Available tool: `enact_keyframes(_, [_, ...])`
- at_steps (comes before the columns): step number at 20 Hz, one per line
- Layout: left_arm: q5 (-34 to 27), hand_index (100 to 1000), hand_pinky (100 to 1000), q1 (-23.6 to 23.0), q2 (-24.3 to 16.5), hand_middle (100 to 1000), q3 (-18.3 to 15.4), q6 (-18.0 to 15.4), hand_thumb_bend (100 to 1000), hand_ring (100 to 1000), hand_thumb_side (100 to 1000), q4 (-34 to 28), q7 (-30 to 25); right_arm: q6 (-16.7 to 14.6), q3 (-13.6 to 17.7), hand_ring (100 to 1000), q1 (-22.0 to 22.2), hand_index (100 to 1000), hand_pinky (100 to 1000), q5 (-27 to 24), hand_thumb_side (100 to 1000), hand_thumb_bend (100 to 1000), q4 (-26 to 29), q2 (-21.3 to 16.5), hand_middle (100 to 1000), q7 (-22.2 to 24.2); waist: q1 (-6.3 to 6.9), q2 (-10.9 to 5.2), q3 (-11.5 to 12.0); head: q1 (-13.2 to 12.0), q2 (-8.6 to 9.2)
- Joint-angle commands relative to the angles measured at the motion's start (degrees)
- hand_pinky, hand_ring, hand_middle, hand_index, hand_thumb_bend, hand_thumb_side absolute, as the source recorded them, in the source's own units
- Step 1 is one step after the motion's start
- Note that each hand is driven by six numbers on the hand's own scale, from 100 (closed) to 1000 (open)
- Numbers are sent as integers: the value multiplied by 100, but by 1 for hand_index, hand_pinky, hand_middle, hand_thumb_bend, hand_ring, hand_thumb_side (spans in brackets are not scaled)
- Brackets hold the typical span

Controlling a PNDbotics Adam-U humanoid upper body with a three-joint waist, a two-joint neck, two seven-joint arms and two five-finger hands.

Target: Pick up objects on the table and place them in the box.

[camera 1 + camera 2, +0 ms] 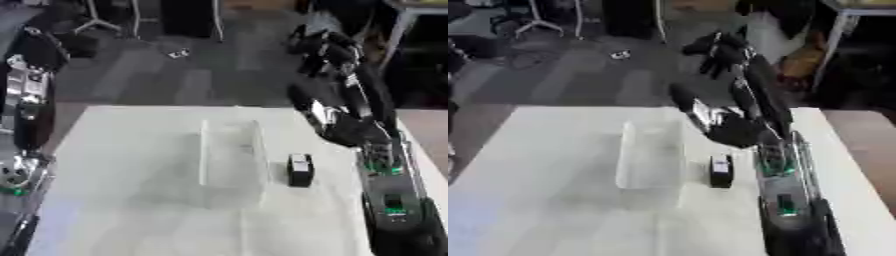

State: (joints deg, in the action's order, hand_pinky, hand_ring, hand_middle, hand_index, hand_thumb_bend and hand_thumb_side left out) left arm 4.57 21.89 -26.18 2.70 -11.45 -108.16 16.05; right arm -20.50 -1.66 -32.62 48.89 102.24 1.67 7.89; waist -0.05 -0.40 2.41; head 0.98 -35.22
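Right forearm, black w/ green circuit boards showing, runs up the right side of the white table (114, 210) from the lower edge. Its hand, the right hand (715, 125), hangs above the table's far right part, fingers pointing toward the far-left; whether they're curled or straight — can't tell, too blurred. Nothing seen in it.

1 small black block-shaped object w/ a white patch on top (300, 170) stands upright on the table, just right of the box, apart from it, and near the forearm's inner side. It's the only loose item visible on the tabletop.

1 clear plastic rectangular box (232, 160), open-topped, sits mid-table, long side running away from the camera. Contents: can't make out any.

Left arm shows at the left edge, black w/ silver joints; left hand is visible in the left eye view.
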Motion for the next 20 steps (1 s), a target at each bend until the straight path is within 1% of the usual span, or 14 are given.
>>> enact_keyframes(1, [36, 887, 628, 40, -95, 819, -68, 40, 163, 678, 1000, -105, 18, -12, -8, 492, -51, 727, 402, 27, 1000, 495, 90, -14, 645, 42, 27, -33, -8, -5, 134])
enact_keyframes(6, [33, 887, 627, 35, -94, 818, -67, 56, 163, 676, 1000, -117, 9, -15, -7, 492, -49, 727, 402, 29, 1000, 500, 76, -19, 646, 85, 23, -29, -1, 25, 179])
enact_keyframes(8, [32, 887, 626, 37, -96, 817, -66, 60, 163, 674, 1000, -117, -4, -18, -5, 495, -46, 734, 403, 40, 1000, 515, 54, -21, 655, 115, 21, -30, 3, 26, 175])
enact_keyframes(11, [33, 887, 625, 34, -104, 815, -78, 60, 163, 672, 1000, -116, -15, -46, 2, 505, -65, 772, 406, 115, 1000, 624, -91, -7, 683, 285, 27, -34, 8, 30, 110])
enact_keyframes(12, [30, 888, 625, 32, -101, 815, -80, 64, 163, 672, 1000, -110, -18, -56, 5, 513, -106, 798, 413, 186, 1000, 631, -244, -25, 694, 415, 31, -37, 13, 57, 63])
enact_keyframes(13, [26, 888, 625, 31, -99, 815, -80, 65, 163, 672, 1000, -108, -22, -76, 16, 513, -170, 798, 413, 267, 1000, 671, -429, -36, 698, 555, 35, -41, 18, 82, 29])
enact_keyframes(14, [22, 887, 625, 26, -100, 814, -77, 63, 164, 670, 1000, -109, -29, -100, 11, 528, -276, 859, 429, 371, 1000, 741, -714, -71, 730, 749, 36, -52, 29, 136, 2])
enact_keyframes(15, [17, 887, 624, 18, -102, 813, -77, 61, 164, 669, 1000, -111, -36, -103, 37, 535, -421, 890, 442, 552, 1000, 761, -1039, -118, 740, 926, 37, -62, 37, 170, -12])
enact_keyframes(16, [12, 887, 622, 11, -105, 812, -77, 62, 164, 668, 1000, -109, -42, -176, 26, 538, -580, 893, 448, 658, 1000, 779, -1392, -144, 739, 1090, 38, -69, 46, 198, -10])
enact_keyframes(17, [8, 887, 623, 7, -107, 813, -80, 62, 164, 669, 1000, -108, -46, -261, 42, 536, -714, 894, 444, 713, 1000, 772, -1695, -164, 740, 1192, 40, -73, 49, 210, -10])
enact_keyframes(18, [6, 887, 617, 0, -111, 810, -78, 63, 163, 664, 1000, -103, -53, -357, 42, 575, -865, 910, 532, 781, 1000, 808, -2024, -217, 744, 1306, 39, -78, 52, 208, -11])
enact_keyframes(19, [5, 887, 616, -6, -114, 809, -76, 64, 163, 663, 1000, -100, -61, -433, 61, 581, -1026, 910, 547, 886, 1000, 702, -2359, -276, 745, 1399, 40, -80, 52, 203, -13])
enact_keyframes(20, [3, 887, 615, -11, -116, 809, -73, 63, 163, 663, 1000, -96, -70, -504, 77, 590, -1164, 909, 572, 1013, 1000, 831, -2649, -333, 746, 1460, 38, -83, 53, 196, -18])
